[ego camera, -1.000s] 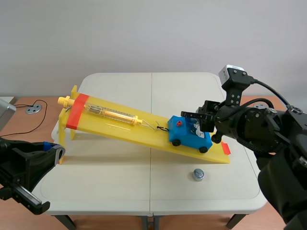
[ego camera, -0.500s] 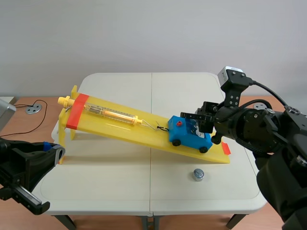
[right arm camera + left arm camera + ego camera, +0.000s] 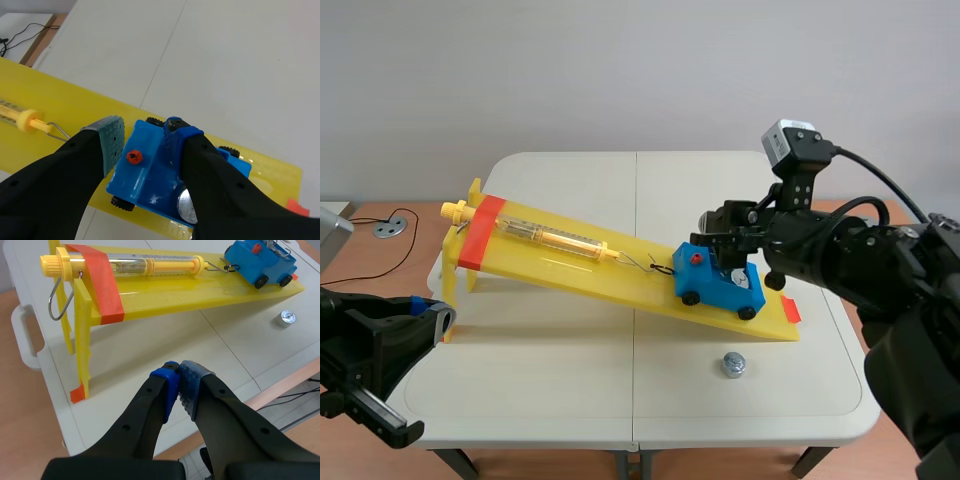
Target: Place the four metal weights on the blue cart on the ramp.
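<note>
the blue cart (image 3: 718, 285) at the low end of the yellow ramp (image 3: 570, 262) is being hovered over by the right gripper (image 3: 144, 141) with jaws spread, so the cart is being put at risk of a jolt that spills its loaded weight (image 3: 186, 205), while one metal weight (image 3: 734, 365) is lying near the front edge of the tabletop (image 3: 570, 400).

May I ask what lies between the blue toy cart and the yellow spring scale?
A thin metal wire hook, over the yellow plastic ramp, joins the yellow spring scale to the blue toy cart; see the left wrist view.
</note>
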Action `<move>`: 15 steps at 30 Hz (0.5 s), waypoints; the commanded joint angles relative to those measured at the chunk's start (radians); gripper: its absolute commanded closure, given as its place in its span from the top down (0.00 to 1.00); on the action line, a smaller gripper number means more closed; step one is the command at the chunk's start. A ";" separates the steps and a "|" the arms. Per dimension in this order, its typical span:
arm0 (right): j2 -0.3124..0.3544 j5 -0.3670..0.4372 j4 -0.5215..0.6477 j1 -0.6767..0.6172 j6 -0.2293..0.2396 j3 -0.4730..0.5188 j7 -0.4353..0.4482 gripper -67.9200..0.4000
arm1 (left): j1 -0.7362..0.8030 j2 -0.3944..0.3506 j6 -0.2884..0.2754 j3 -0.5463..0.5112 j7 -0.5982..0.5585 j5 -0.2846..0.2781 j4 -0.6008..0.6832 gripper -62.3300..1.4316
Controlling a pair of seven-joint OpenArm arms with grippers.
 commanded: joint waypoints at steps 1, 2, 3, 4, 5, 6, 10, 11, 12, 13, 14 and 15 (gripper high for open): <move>0.043 0.104 0.197 0.069 0.079 0.025 0.114 0.31 | -0.019 0.008 -0.043 -0.012 -0.089 -0.077 0.068 0.07; 0.056 0.116 0.227 0.050 0.083 0.028 0.104 0.31 | -0.019 0.008 -0.043 -0.012 -0.089 -0.077 0.068 0.07; 0.070 0.121 0.257 0.028 0.082 0.029 0.100 0.31 | -0.019 0.008 -0.043 -0.012 -0.089 -0.077 0.068 0.07; 0.087 0.122 0.287 0.003 0.083 0.031 0.099 0.31 | -0.019 0.008 -0.043 -0.012 -0.089 -0.077 0.068 0.07; 0.105 0.122 0.317 -0.021 0.084 0.033 0.097 0.31 | -0.019 0.008 -0.043 -0.012 -0.089 -0.077 0.068 0.07; 0.124 0.122 0.348 -0.048 0.087 0.035 0.095 0.31 | -0.019 0.008 -0.043 -0.012 -0.089 -0.077 0.068 0.07; 0.208 0.122 0.465 -0.171 0.087 0.048 0.081 0.31 | -0.019 0.008 -0.043 -0.012 -0.089 -0.077 0.068 0.07; 0.227 0.122 0.491 -0.204 0.086 0.055 0.080 0.31 | -0.019 0.008 -0.043 -0.012 -0.089 -0.077 0.068 0.07; 0.245 0.122 0.517 -0.238 0.086 0.065 0.080 0.31 | -0.019 0.008 -0.043 -0.012 -0.089 -0.077 0.068 0.07; 0.262 0.122 0.541 -0.271 0.086 0.076 0.080 0.31 | -0.019 0.008 -0.043 -0.012 -0.089 -0.077 0.068 0.07; 0.277 0.122 0.562 -0.305 0.086 0.089 0.080 0.31 | -0.019 0.008 -0.043 -0.012 -0.089 -0.077 0.068 0.07; 0.290 0.123 0.581 -0.336 0.086 0.103 0.079 0.31 | -0.019 0.008 -0.043 -0.012 -0.089 -0.077 0.068 0.07</move>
